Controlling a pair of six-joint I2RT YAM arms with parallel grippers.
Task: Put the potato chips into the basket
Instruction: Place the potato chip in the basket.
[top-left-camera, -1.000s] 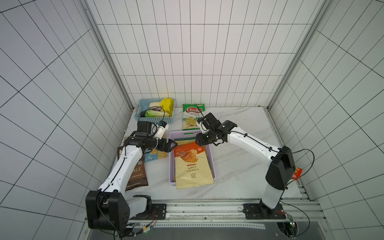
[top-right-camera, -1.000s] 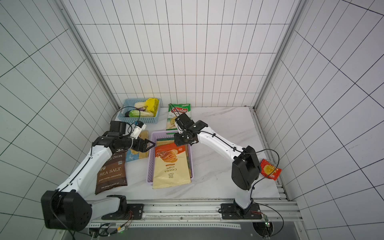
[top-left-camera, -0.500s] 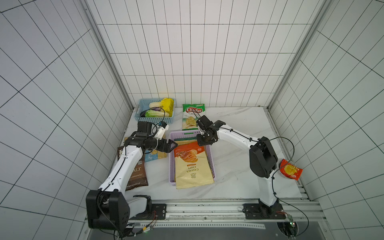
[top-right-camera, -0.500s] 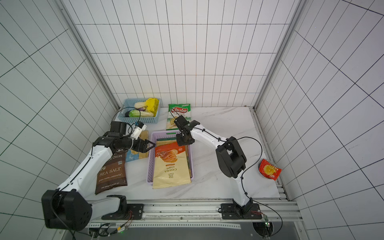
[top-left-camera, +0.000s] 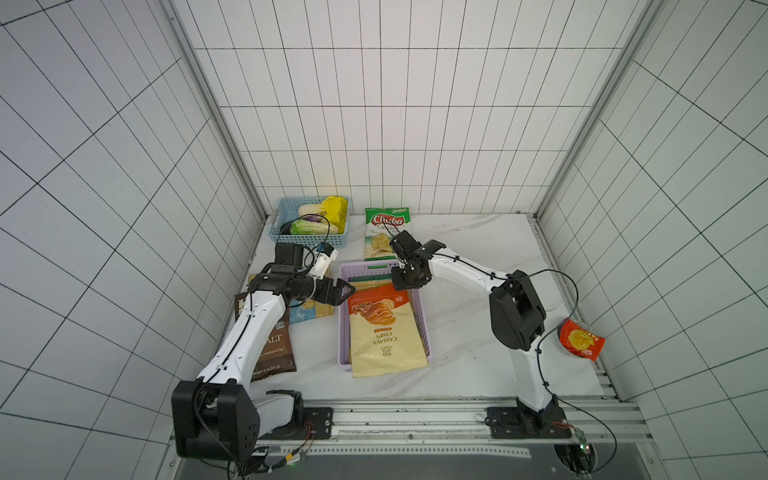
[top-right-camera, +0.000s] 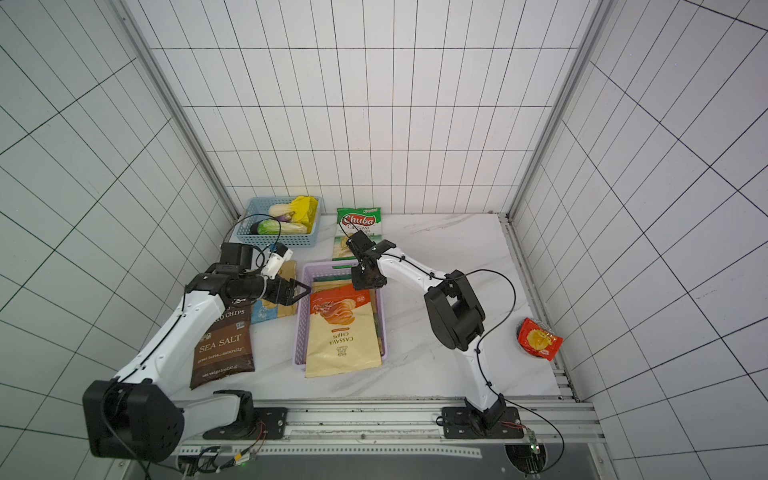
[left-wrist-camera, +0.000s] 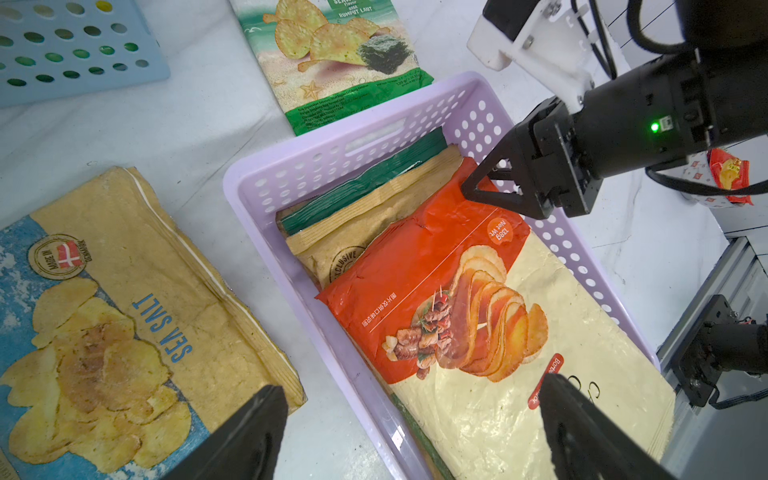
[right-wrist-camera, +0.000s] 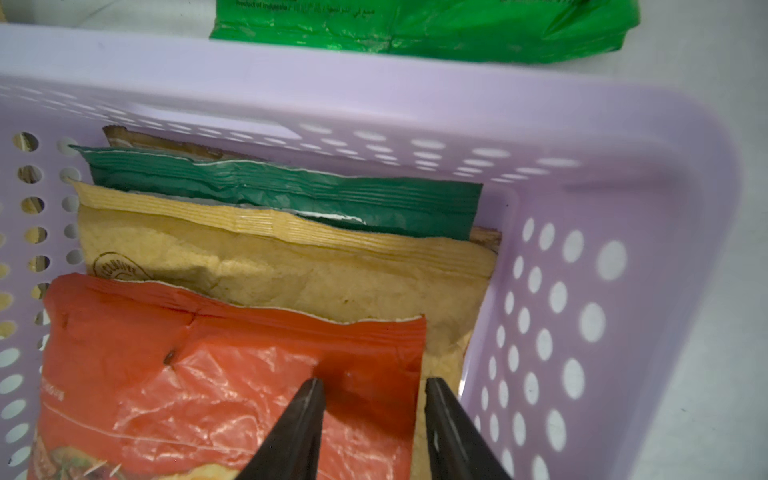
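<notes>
Our right claw (right-wrist-camera: 370, 415) stood about half open and, as far as we could see, had hold of nothing. It hung low over the far corner of the orange-cream cassava bag (top-left-camera: 384, 328), with the bag's side edge lying flat between its jaws. That bag lay directly under the claw, on top of the stack in the lilac basket (left-wrist-camera: 332, 153). Its other end stuck out past the basket's rim on the side away from the claw.

We judged it light and puffy, with slick, crinkly film and brittle chips inside. We would therefore pinch the flat crimped seal or a corner, never the belly, and squeeze gently.

Under it, just ahead of the claw, we counted one tan bag (right-wrist-camera: 270, 266), one dark green bag (right-wrist-camera: 291, 195) and the edge of one brownish bag (right-wrist-camera: 158, 143). That made four in the basket. Just beyond the basket wall in front of the claw lay one bright green Chuba bag (top-left-camera: 384, 237) on the tabletop (top-left-camera: 478, 249).

Our left claw (left-wrist-camera: 415, 436) was spread wide and empty, hovering at the basket's side rim opposite the right claw. Beside it lay one tan sea-salt bag (left-wrist-camera: 124, 291), and back along its arm one dark brown bag (top-right-camera: 222, 345). That made three outside and seven in all. Well apart from both claws we saw one blue basket (top-left-camera: 307, 240) and one red packet (top-left-camera: 579, 338).
</notes>
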